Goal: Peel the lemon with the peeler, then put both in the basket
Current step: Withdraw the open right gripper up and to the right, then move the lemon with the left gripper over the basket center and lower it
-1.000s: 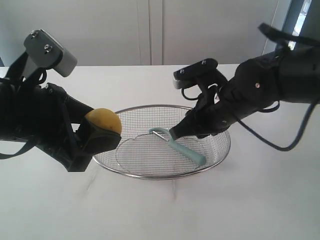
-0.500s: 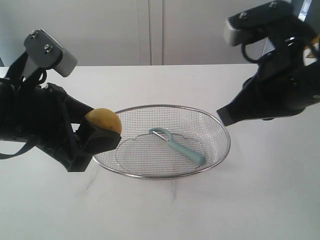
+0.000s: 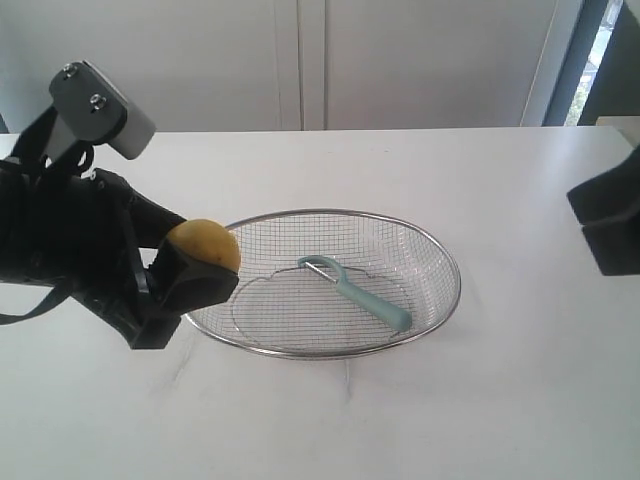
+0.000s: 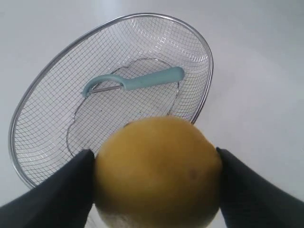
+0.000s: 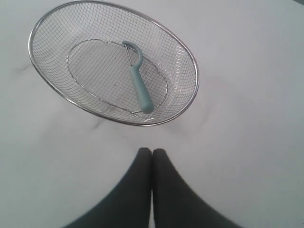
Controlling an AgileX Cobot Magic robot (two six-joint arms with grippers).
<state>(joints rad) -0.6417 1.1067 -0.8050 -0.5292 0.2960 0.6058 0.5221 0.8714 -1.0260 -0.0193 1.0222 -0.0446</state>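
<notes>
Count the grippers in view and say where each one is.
2. The left gripper holds the lemon by the basket's left rim; the right gripper, shut and empty, hangs over the table apart from the basket.

Shiny wire-mesh metal basket (image 3: 440, 262), smooth matt plastic peeler (image 3: 372, 299), smooth-skinned lemon (image 3: 205, 243).

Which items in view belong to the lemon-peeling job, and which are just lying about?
Job: lemon; peeler, lying in the basket; basket.
Not job: white table; wall behind. No other loose items visible.
</notes>
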